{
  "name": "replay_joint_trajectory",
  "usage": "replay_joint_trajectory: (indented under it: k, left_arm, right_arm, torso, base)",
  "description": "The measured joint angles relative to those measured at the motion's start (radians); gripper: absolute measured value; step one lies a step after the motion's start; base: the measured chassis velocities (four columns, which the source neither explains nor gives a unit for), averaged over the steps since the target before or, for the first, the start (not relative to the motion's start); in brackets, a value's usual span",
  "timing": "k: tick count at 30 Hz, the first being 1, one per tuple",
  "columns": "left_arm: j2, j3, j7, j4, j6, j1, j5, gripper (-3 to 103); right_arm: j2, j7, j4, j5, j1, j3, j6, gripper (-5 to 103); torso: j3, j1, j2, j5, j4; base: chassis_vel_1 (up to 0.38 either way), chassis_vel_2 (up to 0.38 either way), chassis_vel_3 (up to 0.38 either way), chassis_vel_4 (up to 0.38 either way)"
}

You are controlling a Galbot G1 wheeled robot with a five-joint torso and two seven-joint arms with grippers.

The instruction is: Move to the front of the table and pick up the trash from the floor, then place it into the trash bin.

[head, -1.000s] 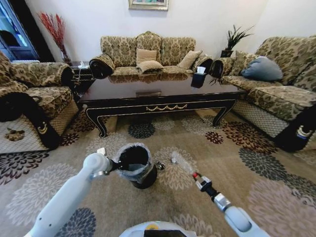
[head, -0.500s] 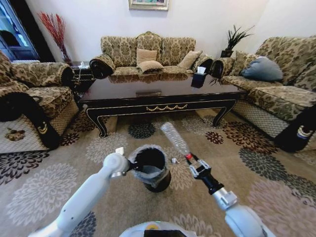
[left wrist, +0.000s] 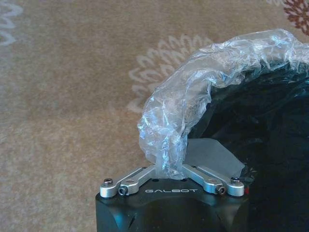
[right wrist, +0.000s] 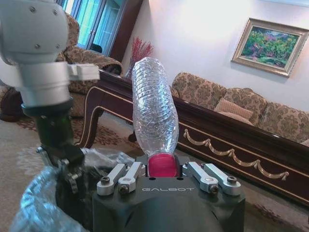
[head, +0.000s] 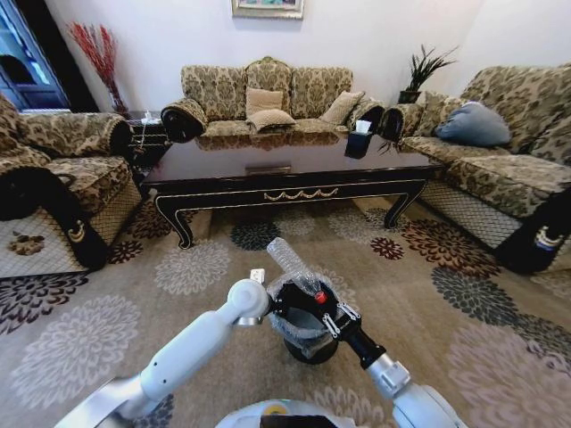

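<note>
The trash I hold is a clear plastic bottle (head: 287, 258) with a red cap (head: 319, 296). My right gripper (head: 321, 305) is shut on its cap end, and the bottle (right wrist: 154, 111) points up and away over the trash bin (head: 304, 332). The bin is small and black, with a crinkled clear liner (left wrist: 193, 106). My left gripper (head: 273, 308) is shut on the lined rim, seen close in the left wrist view (left wrist: 169, 166). Beyond them, the dark glossy table (head: 285, 169) stands on the flowered floor (head: 178, 267).
Patterned sofas ring the table: one behind it (head: 268, 102), one on the left (head: 62, 169), one on the right (head: 508, 152). A black box (head: 359, 143) sits on the tabletop. Open carpet lies between me and the table.
The left arm has brought the bin rightward and nearer. The right gripper has swung the bottle up and leftward until it stands over the bin's mouth.
</note>
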Motion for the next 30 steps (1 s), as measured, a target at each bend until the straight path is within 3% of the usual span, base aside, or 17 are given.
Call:
replay_joint_trajectory:
  k: [4, 7, 9, 12, 14, 18, 19, 21, 30]
  left_arm:
    - [0.010, -0.015, 0.001, -0.008, 0.000, 0.016, -0.001, 0]
    - [0.031, -0.028, 0.005, -0.012, 0.000, 0.036, 0.005, 0]
    - [0.033, -0.032, 0.006, -0.013, 0.000, 0.039, 0.006, 0]
    - [0.038, -0.045, 0.010, -0.011, 0.000, 0.050, 0.009, 0]
    - [0.038, -0.047, 0.011, -0.011, 0.000, 0.052, 0.009, 0]
    - [0.051, -0.073, 0.016, -0.013, 0.000, 0.065, 0.008, 0]
    - [0.051, -0.073, 0.016, -0.013, 0.000, 0.065, 0.008, 0]
    - [0.065, -0.102, 0.021, -0.016, 0.000, 0.081, 0.007, 0]
    - [0.142, -0.253, 0.051, -0.080, 0.000, 0.190, 0.003, 0]
  right_arm:
    - [-0.001, 0.000, -0.014, 0.001, 0.009, -0.007, -0.001, 30]
    - [0.000, 0.004, -0.027, -0.003, 0.005, -0.014, 0.004, 46]
    - [0.000, 0.003, -0.026, -0.006, 0.003, -0.015, 0.005, 46]
    - [0.002, -0.004, -0.020, -0.023, -0.009, -0.025, 0.010, 62]
    - [0.003, -0.005, -0.019, -0.028, -0.013, -0.027, 0.012, 62]
    - [0.009, -0.006, -0.017, -0.039, -0.025, -0.023, 0.020, 84]
    - [0.009, -0.006, -0.017, -0.039, -0.025, -0.023, 0.020, 84]
    - [0.015, -0.006, -0.013, -0.039, -0.028, -0.017, 0.022, 94]
    - [0.048, 0.012, -0.065, 0.045, 0.031, 0.033, 0.019, 100]
  torso:
    - [0.000, 0.000, 0.000, -0.0003, 0.0000]
    - [0.000, 0.000, 0.000, -0.0002, -0.0001]
    - [0.000, 0.000, 0.000, -0.0002, -0.0001]
    - [0.000, 0.000, 0.000, -0.0002, -0.0002]
    - [0.000, 0.000, 0.000, -0.0002, -0.0003]
    - [0.000, 0.000, 0.000, -0.0002, -0.0004]
    - [0.000, 0.000, 0.000, -0.0002, -0.0004]
    - [0.000, 0.000, 0.000, -0.0003, -0.0003]
    - [0.000, 0.000, 0.000, -0.0003, -0.0002]
  base:
    - [0.000, 0.000, 0.000, 0.000]
    - [0.000, 0.000, 0.000, 0.000]
    - [0.000, 0.000, 0.000, 0.000]
    - [0.000, 0.000, 0.000, 0.000]
    - [0.000, 0.000, 0.000, 0.000]
    - [0.000, 0.000, 0.000, 0.000]
    - [0.000, 0.000, 0.000, 0.000]
    - [0.000, 0.000, 0.000, 0.000]
    - [0.000, 0.000, 0.000, 0.000]
